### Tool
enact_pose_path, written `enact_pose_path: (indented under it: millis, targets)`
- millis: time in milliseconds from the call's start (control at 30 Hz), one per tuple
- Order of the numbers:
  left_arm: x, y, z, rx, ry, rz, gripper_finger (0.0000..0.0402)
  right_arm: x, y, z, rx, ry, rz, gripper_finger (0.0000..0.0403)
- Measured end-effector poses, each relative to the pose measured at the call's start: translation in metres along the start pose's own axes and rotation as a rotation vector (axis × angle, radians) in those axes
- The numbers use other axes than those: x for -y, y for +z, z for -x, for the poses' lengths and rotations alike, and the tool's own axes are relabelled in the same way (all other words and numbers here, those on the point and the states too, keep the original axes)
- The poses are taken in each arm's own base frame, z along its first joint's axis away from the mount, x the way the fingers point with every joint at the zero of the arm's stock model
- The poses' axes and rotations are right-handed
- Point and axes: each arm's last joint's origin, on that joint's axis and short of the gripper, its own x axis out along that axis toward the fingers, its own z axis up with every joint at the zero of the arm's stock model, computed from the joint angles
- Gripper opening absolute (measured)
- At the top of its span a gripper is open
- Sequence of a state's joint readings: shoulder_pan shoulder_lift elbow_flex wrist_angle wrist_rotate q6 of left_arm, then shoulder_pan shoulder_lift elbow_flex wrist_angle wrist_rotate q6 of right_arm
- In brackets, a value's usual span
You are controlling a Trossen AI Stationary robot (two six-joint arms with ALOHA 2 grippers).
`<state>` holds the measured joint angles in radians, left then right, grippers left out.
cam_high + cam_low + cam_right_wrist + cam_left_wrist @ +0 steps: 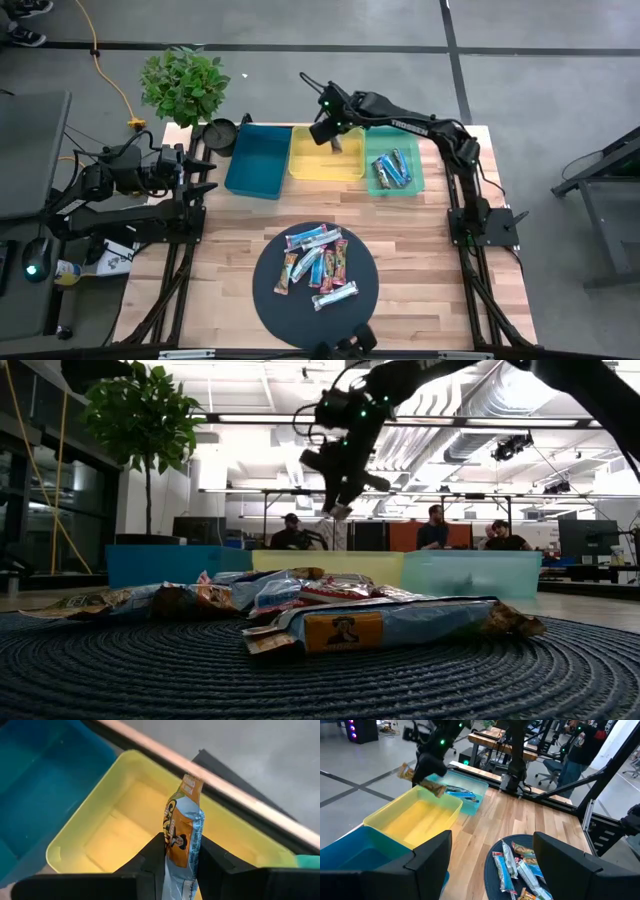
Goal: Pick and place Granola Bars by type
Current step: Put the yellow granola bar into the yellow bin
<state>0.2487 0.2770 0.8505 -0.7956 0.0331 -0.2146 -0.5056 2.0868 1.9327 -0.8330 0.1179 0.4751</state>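
A robot with two dark arms works at a wooden table point(420, 250). Three bins sit in a row at the far edge: a blue bin point(258, 160), a yellow bin point(310, 160) and a teal bin point(395, 172). The teal bin already contains a few blue-wrapped bars. A round dark mat point(270, 300) nearer the front carries the remaining granola bars point(318, 262) in a loose pile.

The right gripper point(338, 138) hangs above the yellow bin, clenched on one bar point(183, 832) with an orange and silver-blue wrapper. The bin beneath it appears bare. The left gripper point(492, 852) waits at the left edge of the table, fingers spread wide and empty.

The step in hand looks like dropping this bar into the yellow bin. To do it well, the gripper should probably sink lower, stay over the bin's middle and away from the walls, then let go, so the light wrapper does not flutter out or catch on the rim.

The held bar lies across the gripper's fingers, pinched near its middle with both ends free. From the table-level camera, its long axis runs front to back, slightly tilted, with only a small end showing below the fingers.
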Motion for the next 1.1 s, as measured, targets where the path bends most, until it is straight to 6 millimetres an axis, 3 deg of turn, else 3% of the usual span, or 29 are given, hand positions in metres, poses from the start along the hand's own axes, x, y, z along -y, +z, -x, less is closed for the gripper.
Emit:
enact_pose_path:
  millis: [233,600,1100]
  targets:
    - [0.000,0.000,0.000,0.000,0.000,0.000,0.0273,0.000,-0.009,-0.026,-0.077,-0.001,-0.012,0.0075]
    - [0.000,-0.002,0.000,-0.018,0.004,0.004,0.0273,0.000,-0.018,-0.050,-0.156,0.016,-0.043,0.0075]
    - [-0.001,-0.002,0.000,-0.024,0.005,0.005,0.0273,-0.001,-0.018,-0.052,-0.168,0.043,-0.049,0.0075]
